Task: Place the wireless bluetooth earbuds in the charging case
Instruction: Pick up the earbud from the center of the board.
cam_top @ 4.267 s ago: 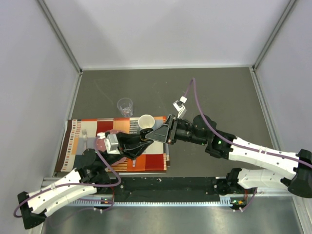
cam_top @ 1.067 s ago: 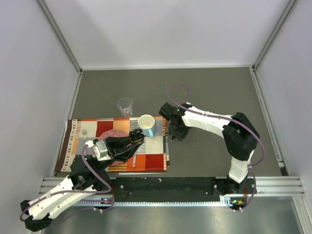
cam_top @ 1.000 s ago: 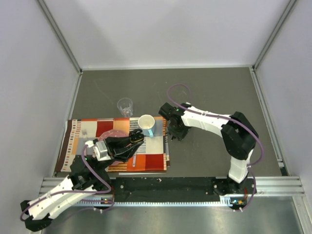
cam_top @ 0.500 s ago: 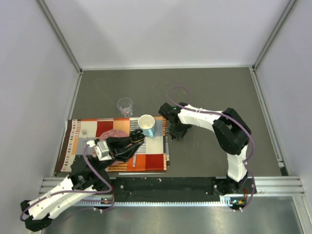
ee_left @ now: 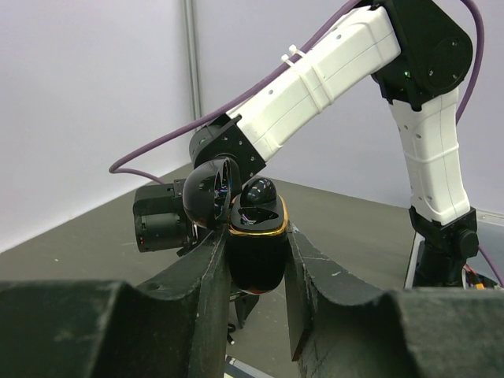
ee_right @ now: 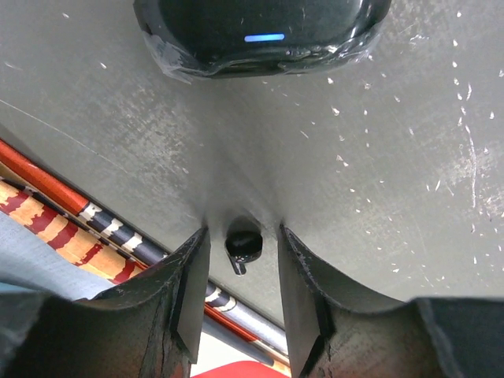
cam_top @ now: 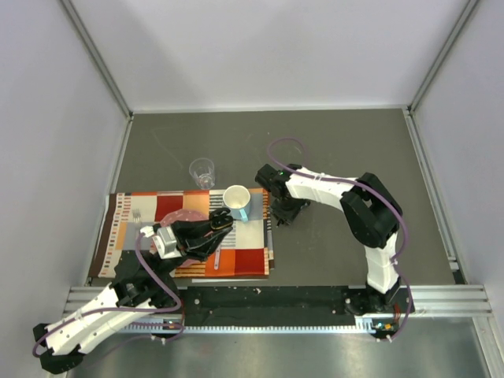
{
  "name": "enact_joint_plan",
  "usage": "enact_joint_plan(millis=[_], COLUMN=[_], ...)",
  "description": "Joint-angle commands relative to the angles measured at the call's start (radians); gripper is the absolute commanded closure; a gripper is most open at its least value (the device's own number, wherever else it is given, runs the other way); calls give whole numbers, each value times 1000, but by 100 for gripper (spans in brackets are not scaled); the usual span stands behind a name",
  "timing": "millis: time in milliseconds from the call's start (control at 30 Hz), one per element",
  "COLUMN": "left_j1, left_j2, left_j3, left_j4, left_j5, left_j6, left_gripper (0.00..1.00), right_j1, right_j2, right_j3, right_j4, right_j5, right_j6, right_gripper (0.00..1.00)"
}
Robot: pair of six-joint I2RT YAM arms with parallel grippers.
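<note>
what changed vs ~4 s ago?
The right gripper withdrew from the charging case, swung right off the mat and came down on the table, fingers open astride an earbud. The left gripper stayed shut on the open charging case. Mug, glass and mat unmoved.

Your overhead view is bright and evenly lit from above. The pale walls (cam_top: 260, 55) wash almost white, and the dark grey worktop (cam_top: 354, 157) shows only short, soft shadows under the arms. Small items there are too tiny to resolve.

In your left wrist view, the glossy black oval charging case (ee_left: 253, 264) is sharp and carries white highlights. The left hand (ee_left: 256, 236) in front is dark and soft-focused.

In your right wrist view, the worktop's specks are crisp. The tiny black hook-curved earbud (ee_right: 242, 246) sits in shadow at the right hand (ee_right: 242, 232), and a blue light glows on the shiny black wrapped case (ee_right: 236, 24).
</note>
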Motion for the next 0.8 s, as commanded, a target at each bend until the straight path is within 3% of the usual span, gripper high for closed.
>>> enact_joint_plan(millis=[0,333,767], left_j1=[1,2,2], left_j2=[-8,-7,-7], left_j3=[36,33,30], left_j4=[25,23,27], left_j5=[-13,-27,-32], left_j6=[3,3,3], left_gripper=[100,100,100], right_j1=[-14,-14,-14], right_j2=[20,27,28], right_j3=[22,5,-26], right_j4=[-2,1,13], right_j5=[-7,-19,-39], right_j6=[15,32,50], right_gripper=[65,67,78])
